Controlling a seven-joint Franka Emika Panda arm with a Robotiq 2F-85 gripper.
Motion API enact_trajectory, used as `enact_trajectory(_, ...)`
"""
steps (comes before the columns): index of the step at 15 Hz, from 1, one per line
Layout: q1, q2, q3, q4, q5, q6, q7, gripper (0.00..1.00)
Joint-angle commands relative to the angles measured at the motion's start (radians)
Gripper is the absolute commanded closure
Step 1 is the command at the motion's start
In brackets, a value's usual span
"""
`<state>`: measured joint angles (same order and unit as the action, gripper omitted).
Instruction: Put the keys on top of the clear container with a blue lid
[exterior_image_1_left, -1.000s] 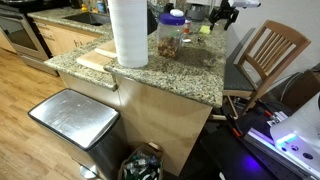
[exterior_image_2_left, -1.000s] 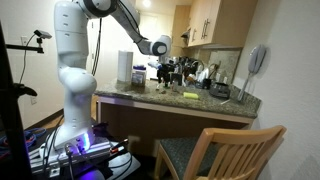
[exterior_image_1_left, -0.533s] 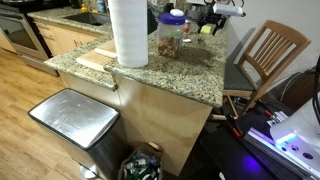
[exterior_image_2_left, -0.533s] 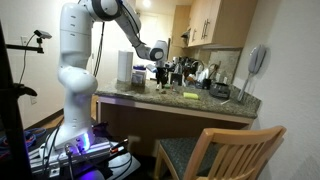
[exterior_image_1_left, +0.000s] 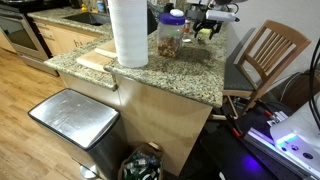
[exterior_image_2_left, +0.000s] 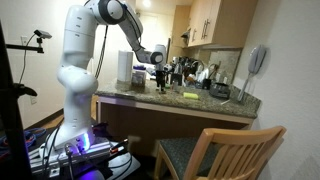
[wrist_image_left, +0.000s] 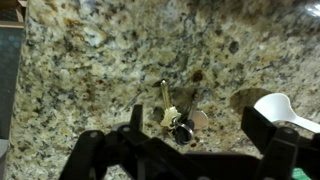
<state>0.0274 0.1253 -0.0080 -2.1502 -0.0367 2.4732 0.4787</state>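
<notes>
Wrist view: fingers spread wide apart, gripping nothing. Keys lie flat on the speckled stone table, in the gap between the two fingers and touching neither. One pale key blade points toward the top of the view, with a dark ring and a tan tab bunched at its lower end. Cannot tell if the fingertips touch the table. A white spoon-like thing lies at the right edge, beside one finger.

In an exterior view the arm reaches over the table, with its end low over the surface. The keys are too small to make out in both exterior views.

The jar stands upright on the table with its blue lid on and brownish bits inside. It is just beside the paper towel roll and near the end of the arm, but apart from it. The keys are on the table, not on the jar. A wooden chair stands past the table edge, and a steel trash can stands on the floor below.
</notes>
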Motion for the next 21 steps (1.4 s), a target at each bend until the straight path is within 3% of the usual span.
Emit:
enact_trajectory(1,0.002,0.024,-0.02,0.007,-0.029,-0.011,0.022,0.0)
enact_trajectory(7,0.005,0.037,-0.035,0.001,-0.014,-0.003,0.014,0.0)
enact_trajectory(8,0.005,0.043,-0.036,0.001,-0.014,0.005,0.013,0.25)
enact_trajectory(10,0.007,0.05,-0.038,0.001,-0.023,0.019,0.021,0.33)
enact_trajectory(19,0.008,0.045,-0.044,-0.005,-0.057,0.036,0.025,0.97)
enact_trajectory(21,0.007,0.046,-0.045,-0.004,-0.056,0.037,0.023,1.0)
